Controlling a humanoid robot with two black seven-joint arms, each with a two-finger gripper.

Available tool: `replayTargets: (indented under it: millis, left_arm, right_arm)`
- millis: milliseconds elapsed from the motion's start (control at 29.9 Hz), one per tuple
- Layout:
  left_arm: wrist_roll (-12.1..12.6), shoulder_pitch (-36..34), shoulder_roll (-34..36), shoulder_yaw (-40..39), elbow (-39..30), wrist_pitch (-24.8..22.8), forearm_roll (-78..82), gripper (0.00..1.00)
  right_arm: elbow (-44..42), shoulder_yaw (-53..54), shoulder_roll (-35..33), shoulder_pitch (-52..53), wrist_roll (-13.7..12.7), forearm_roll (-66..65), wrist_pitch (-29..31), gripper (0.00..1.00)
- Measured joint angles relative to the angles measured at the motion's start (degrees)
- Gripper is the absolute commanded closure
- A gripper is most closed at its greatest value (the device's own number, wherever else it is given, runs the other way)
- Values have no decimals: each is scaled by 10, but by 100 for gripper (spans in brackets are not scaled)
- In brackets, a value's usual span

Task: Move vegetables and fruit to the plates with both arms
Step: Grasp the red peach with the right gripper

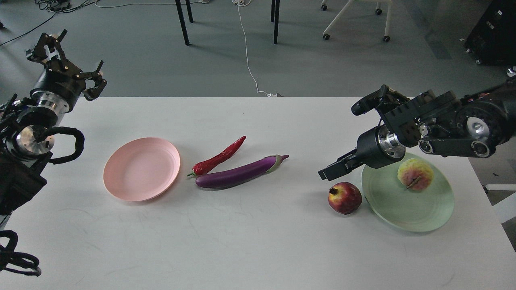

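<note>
1. Head view, looking down on a white table (250, 241) with grey floor beyond it.
2. Our left gripper (76, 60) is raised over the table's far left corner, its claws spread apart and holding nothing.
3. Our right gripper (336, 167) reaches in from the right, low over the table and pointing left; its fingers look pressed together and empty, though the angle makes this hard to confirm.
4. A pink plate (142, 169) sits left of centre with nothing on it.
5. Just right of it lie a red chili (219, 158) and a purple eggplant (242, 173), side by side and slanting, nearly touching at their lower ends.
6. A green plate (407, 201) sits at the right, beneath our right arm.
7. A yellow-green peach (415, 174) rests on the green plate's far side.
8. A dark-red pomegranate (344, 197) stands on the table just left of the green plate's rim, below our right gripper.
</note>
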Motion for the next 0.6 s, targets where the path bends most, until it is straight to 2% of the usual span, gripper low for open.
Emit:
replayTargets:
  millis: [301, 368, 501, 602]
  left_arm:
    - [-1, 6, 1, -1, 0, 3, -1, 2]
    - [-1, 8, 3, -1, 0, 4, -1, 2]
    - [0, 12, 10, -1, 0, 4, -1, 2]
    - [0, 14, 13, -1, 0, 3, 0, 2]
  right_arm:
    - [-10, -38, 49, -20, 0, -6, -17, 6]
    - [-15, -56, 63, -27, 0, -7, -30, 11]
    - [-20, -86, 86, -34, 0, -8, -39, 32]
    - [-21, -93, 90, -31, 0, -9, -39, 43]
